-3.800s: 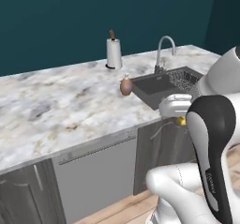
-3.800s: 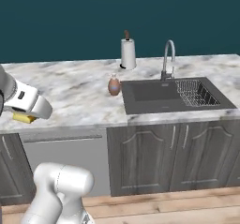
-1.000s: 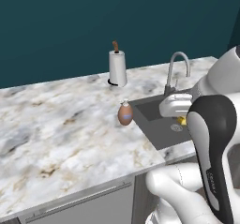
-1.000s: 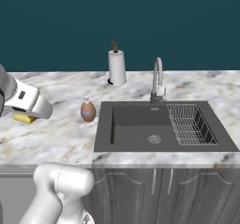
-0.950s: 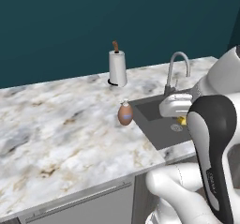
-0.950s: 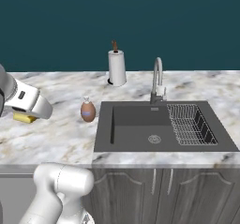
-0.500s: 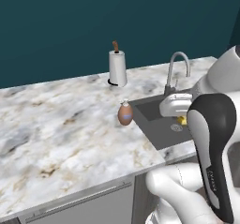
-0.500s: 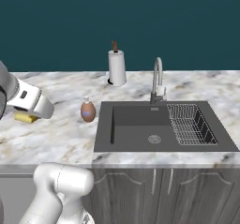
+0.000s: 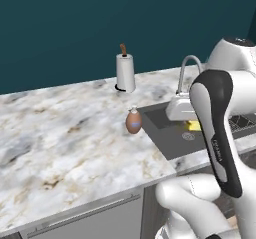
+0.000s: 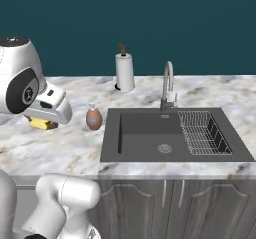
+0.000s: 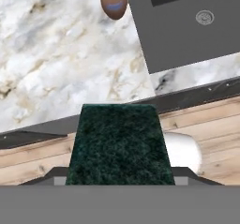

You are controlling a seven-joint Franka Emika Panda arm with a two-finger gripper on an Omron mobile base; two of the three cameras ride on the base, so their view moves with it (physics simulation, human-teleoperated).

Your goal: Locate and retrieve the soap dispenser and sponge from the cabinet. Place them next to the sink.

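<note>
My gripper (image 10: 44, 123) is shut on the sponge (image 10: 42, 125), a yellow block whose dark green top (image 11: 119, 145) fills the lower middle of the hand view. In the left base view the sponge (image 9: 193, 126) peeks out yellow under the white hand. It hangs over the counter's front edge, left of the sink (image 10: 145, 139). The soap dispenser (image 10: 93, 118), reddish-brown with a white pump, stands upright on the marble by the sink's left rim (image 9: 150, 133), and appears at the top of the hand view (image 11: 114, 0). The cabinet is below the counter.
A white paper-towel roll (image 10: 124, 72) stands at the back of the marble counter (image 9: 65, 138). A chrome gooseneck faucet (image 10: 168, 85) rises behind the basin, and a wire rack (image 10: 204, 132) fills its right part. Grey base cabinets (image 10: 165, 203) and wood floor (image 11: 206, 124) lie below.
Since the oldest frames the base has driven closer to the counter. In the last second the hand with the sponge has shifted slightly toward the soap dispenser; the dispenser has stayed put.
</note>
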